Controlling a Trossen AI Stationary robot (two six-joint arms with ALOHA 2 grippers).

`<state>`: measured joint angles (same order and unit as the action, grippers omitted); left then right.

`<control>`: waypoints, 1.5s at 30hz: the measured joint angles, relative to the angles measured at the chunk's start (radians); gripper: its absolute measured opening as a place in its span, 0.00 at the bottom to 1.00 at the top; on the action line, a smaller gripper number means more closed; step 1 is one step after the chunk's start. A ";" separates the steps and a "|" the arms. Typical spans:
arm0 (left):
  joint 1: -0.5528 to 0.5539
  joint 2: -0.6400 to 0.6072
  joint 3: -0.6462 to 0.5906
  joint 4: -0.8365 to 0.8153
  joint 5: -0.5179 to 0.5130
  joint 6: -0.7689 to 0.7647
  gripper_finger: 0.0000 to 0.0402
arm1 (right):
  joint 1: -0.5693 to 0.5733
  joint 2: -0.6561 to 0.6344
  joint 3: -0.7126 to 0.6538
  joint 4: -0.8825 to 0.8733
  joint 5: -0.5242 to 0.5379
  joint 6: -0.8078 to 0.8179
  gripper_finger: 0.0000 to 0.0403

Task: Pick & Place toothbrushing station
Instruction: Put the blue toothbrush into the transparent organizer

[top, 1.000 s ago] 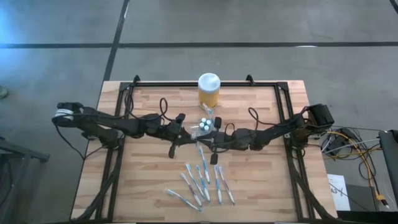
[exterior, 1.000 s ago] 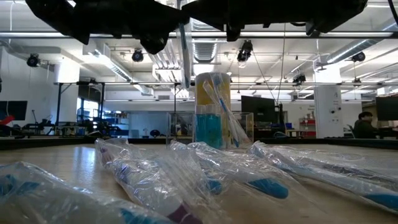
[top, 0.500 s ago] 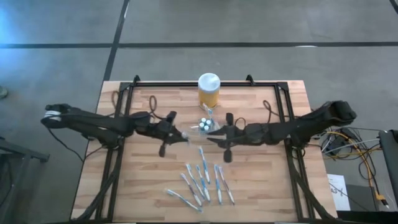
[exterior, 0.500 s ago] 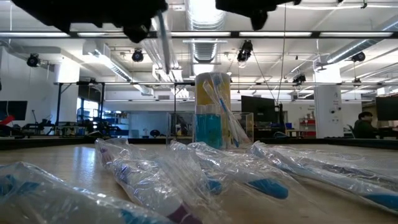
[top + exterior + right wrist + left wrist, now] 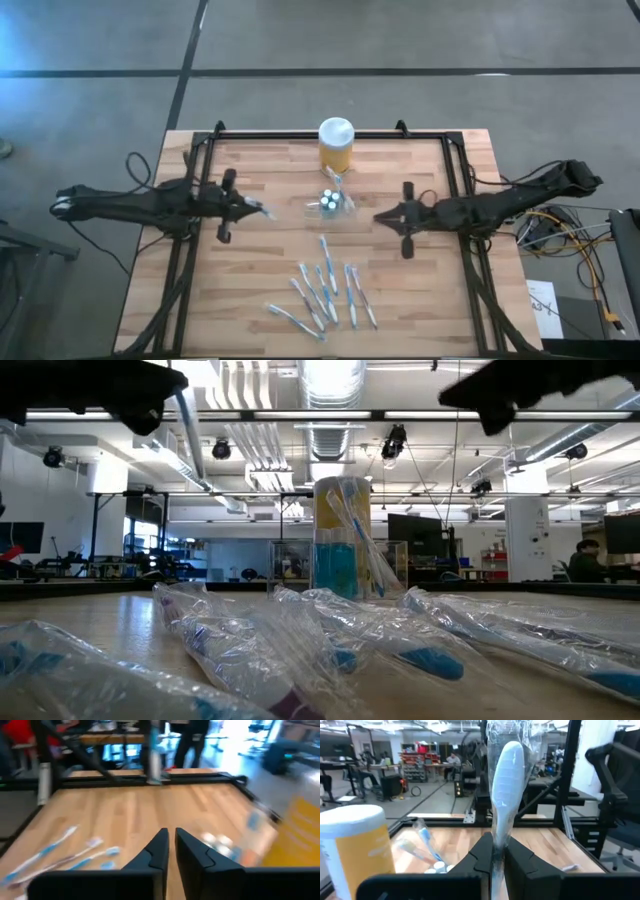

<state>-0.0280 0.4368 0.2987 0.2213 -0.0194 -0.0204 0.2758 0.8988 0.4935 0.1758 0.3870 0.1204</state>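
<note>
The left gripper [image 5: 495, 862] is clamped on one wrapped toothbrush [image 5: 506, 785], its fingers pinched nearer the head so the brush stands up out of the grip with its long axis running straight away from the fingers and the white handle end at the far end. Seen from above, that gripper [image 5: 243, 207] hangs over the boards well to the left of the clear holder [image 5: 329, 203], with the brush's free end [image 5: 262, 211] pointing toward the holder. So the holder lies directly along the line of the left arm, across a stretch of bare wood (the yellow jar [image 5: 336, 146] stands just behind the holder and is not part of the job).

The right gripper [image 5: 386, 217] has its fingers together on nothing, and sits to the right of the holder, clearly nearer to it than the left one. Since only the left carries a brush, delivery to the holder probably falls to it.

The loose toothbrushes [image 5: 325, 293] lie scattered in front of the holder, between the two arms, mostly with handles running front to back. The holder already has at least one brush leaning in it, plus small white-capped pieces [image 5: 328, 199].
</note>
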 joint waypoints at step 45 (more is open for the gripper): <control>0.265 0.703 0.146 0.529 0.120 -0.069 0.05 | -0.004 -0.250 -0.485 0.591 0.034 -0.150 0.02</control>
<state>0.2374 1.1394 0.4449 0.7503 0.1004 -0.0898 0.2716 0.6487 0.0086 0.7673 0.4214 -0.0294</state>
